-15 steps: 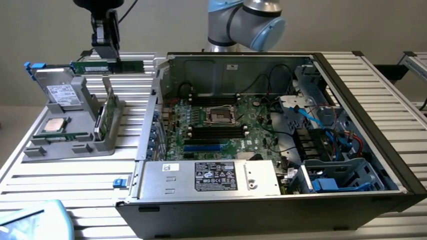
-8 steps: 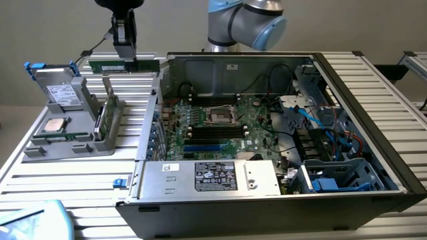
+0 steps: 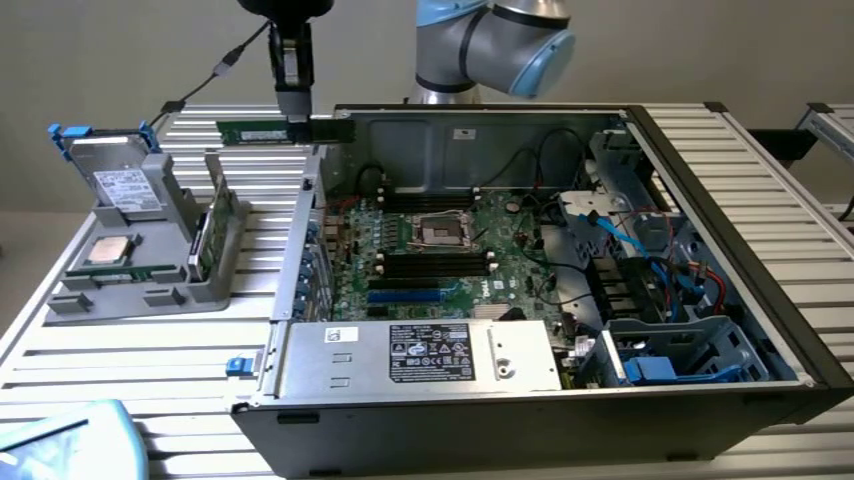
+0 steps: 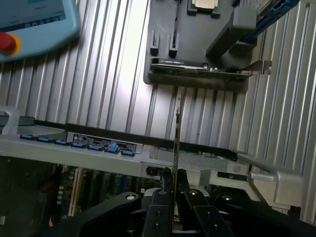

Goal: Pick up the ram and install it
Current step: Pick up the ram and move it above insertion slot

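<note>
The ribbed silver metal table [image 3: 134, 350] carries an open black computer case [image 3: 641, 425] and, on the exterior view's left, a grey plastic parts holder [image 3: 120, 295]. Above the gap between them, the black pincer [image 3: 291, 112] grips the long, thin green ram stick [image 3: 254, 131], held level in the air.

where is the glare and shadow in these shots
Wrist view: glare streaks down the ribbed silver metal table, while the thin green ram stick, edge-on in the black claw, reads dark. Exterior view: bright white glare on the table's ribs, mostly at the left, shade on the front of the black computer case.
</note>
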You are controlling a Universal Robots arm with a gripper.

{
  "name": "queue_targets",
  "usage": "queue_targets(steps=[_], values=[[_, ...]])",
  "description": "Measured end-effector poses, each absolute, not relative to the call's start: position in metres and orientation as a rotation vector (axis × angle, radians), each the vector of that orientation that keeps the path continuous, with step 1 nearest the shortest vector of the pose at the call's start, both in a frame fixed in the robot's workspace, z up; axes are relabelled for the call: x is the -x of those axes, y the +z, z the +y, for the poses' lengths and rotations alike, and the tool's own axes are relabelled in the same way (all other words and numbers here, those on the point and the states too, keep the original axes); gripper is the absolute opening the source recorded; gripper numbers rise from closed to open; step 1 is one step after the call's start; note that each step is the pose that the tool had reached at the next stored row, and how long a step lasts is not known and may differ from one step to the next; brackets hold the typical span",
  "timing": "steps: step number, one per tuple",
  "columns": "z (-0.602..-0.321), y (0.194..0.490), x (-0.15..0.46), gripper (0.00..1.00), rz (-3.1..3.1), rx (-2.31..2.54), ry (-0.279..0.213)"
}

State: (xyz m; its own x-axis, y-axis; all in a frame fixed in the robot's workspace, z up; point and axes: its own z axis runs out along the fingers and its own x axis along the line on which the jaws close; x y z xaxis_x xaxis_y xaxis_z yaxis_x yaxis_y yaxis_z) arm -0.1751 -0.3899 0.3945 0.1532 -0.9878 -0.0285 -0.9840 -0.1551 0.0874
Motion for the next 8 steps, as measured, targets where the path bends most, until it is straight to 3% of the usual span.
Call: queue_targets(steps=[8], values=[[-0.39, 0.395, 0.139, 0.14, -2.01, -2.351, -0.124]])
